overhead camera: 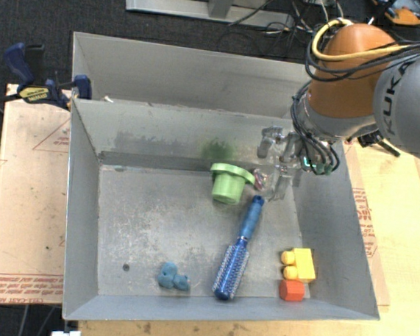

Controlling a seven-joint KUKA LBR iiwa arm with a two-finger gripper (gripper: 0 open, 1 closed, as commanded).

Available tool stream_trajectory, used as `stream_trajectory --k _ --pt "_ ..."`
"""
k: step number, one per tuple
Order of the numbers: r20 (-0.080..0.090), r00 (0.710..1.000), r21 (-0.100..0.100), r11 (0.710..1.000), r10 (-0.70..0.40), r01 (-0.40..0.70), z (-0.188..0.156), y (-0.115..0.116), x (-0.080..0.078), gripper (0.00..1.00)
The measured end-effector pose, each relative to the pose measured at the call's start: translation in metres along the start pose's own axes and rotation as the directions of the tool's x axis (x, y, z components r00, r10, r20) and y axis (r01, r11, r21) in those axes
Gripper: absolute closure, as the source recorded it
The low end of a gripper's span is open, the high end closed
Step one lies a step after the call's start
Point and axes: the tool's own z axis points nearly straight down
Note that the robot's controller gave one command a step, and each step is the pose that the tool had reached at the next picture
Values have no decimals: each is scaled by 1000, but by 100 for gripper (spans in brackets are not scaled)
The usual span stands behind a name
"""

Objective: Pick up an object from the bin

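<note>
The claw (274, 181) hangs low at about 2 o'clock in the bin (82, 188). It is just beside the rim of a green cup (227, 185) lying on its side at 12 o'clock, and just above the handle tip of a blue hairbrush (236, 253), which runs down toward 6 o'clock. How far the claw is open cannot be told, and nothing is visibly in its hold.

A good pick probably calls for choosing one of these two things, centring on it, and closing across the cup's wall or the brush's narrow handle without nudging the other.

Yellow (301, 262) and red (293, 290) blocks sit at 4 o'clock, close together.

There are dark letters on the grey arm (418, 95), seemingly "KU".
</note>
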Motion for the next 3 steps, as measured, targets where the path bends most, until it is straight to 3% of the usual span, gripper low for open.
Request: stream_trajectory --k 1,2,3 --pt "0 996 -1 996 91 -91 131 47 -9 0" --pt "8 987 -1 987 160 -160 96 35 3 0" --pt "8 948 -3 948 318 -318 96 42 2 0"
